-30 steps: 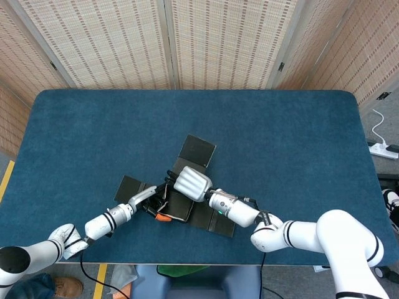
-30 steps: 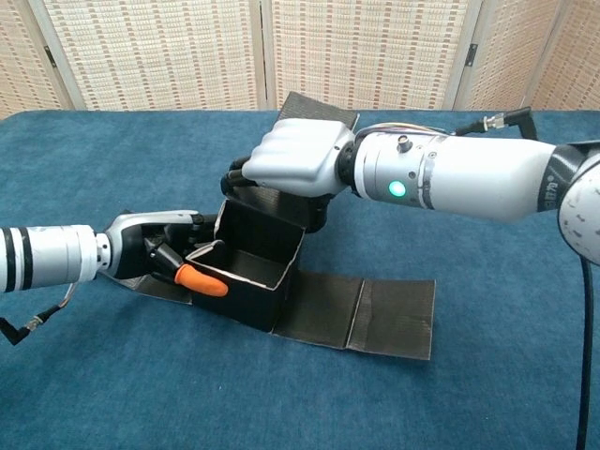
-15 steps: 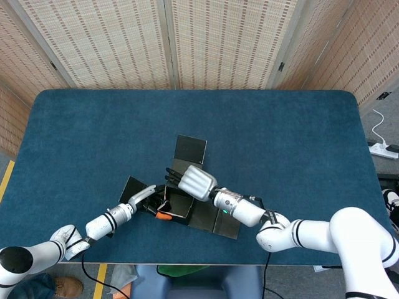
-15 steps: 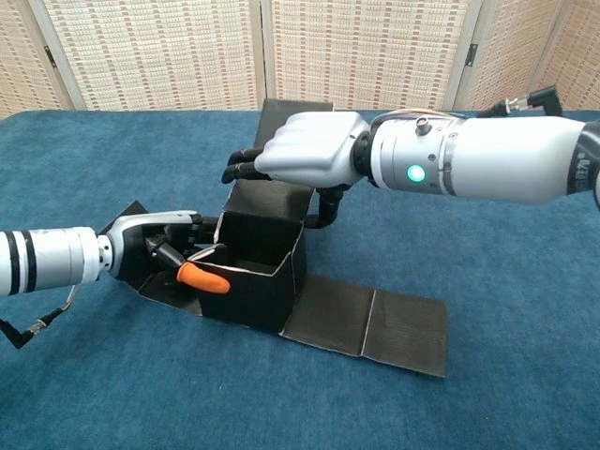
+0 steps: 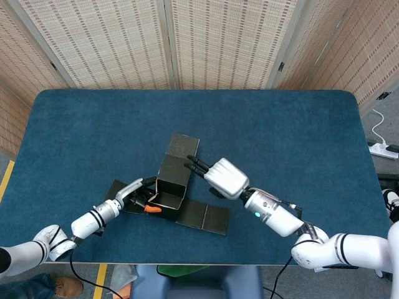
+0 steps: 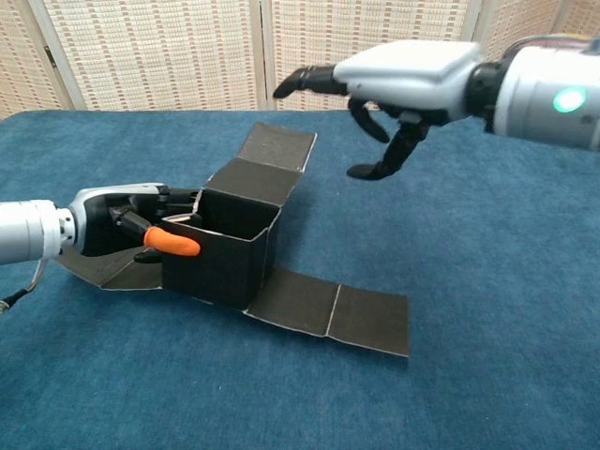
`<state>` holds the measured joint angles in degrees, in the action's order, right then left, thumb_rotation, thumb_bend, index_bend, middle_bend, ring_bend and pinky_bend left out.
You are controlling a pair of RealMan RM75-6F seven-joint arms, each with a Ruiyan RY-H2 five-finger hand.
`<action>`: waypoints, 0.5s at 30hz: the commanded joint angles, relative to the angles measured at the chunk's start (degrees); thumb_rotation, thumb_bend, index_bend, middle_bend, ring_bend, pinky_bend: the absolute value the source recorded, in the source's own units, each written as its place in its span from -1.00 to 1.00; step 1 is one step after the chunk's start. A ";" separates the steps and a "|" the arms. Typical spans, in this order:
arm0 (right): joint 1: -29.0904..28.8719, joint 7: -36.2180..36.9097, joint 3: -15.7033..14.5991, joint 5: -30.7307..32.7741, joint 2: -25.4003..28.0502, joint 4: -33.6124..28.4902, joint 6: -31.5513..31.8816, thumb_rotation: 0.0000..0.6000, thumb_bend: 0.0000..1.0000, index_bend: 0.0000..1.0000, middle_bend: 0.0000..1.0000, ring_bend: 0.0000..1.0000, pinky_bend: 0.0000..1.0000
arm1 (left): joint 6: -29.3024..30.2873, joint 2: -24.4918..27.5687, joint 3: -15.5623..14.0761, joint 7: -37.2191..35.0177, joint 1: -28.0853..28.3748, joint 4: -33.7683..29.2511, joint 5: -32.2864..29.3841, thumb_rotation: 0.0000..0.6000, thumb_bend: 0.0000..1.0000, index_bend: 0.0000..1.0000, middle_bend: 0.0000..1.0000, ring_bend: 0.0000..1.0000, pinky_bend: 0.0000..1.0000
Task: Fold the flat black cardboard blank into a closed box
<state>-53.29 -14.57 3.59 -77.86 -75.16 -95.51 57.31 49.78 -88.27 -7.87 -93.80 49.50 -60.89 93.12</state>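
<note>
Two hands: right hand (image 6: pixel 403 80) hovers open, holding nothing, at 2 o'clock of the half-folded black cardboard box (image 6: pixel 223 248); left hand (image 6: pixel 127 230) grips its left wall.

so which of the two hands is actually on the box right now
The left hand, the one with the orange fingertip: it presses against the box's side wall. The right hand hangs in the air above the table, fingers spread, touching nothing.
</note>
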 commanded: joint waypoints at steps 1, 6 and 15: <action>6.49 9.62 -0.89 -5.14 3.48 -0.50 7.34 1.00 -0.44 -1.00 -1.00 0.30 1.00 | -0.80 0.33 -0.44 0.49 -0.06 -0.55 -0.08 1.00 -0.67 -0.26 -0.33 0.29 0.78; 10.37 16.75 -1.97 -8.33 3.42 2.21 11.35 1.00 -0.44 -1.00 -1.00 0.30 1.00 | -1.92 -0.29 0.26 0.95 -0.54 -1.13 -1.74 1.00 -0.66 -0.22 -0.28 0.29 0.78; 16.91 26.64 -3.49 -9.66 5.11 3.85 17.30 1.00 -0.45 -1.00 -1.00 0.33 1.00 | 2.25 5.30 3.85 -10.12 -2.29 -6.55 -4.86 1.00 -0.66 -0.22 -0.28 0.21 0.78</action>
<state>-38.87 8.41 0.83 -87.82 -70.68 -92.13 72.56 50.26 -85.72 -5.94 -97.12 48.13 -64.89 90.27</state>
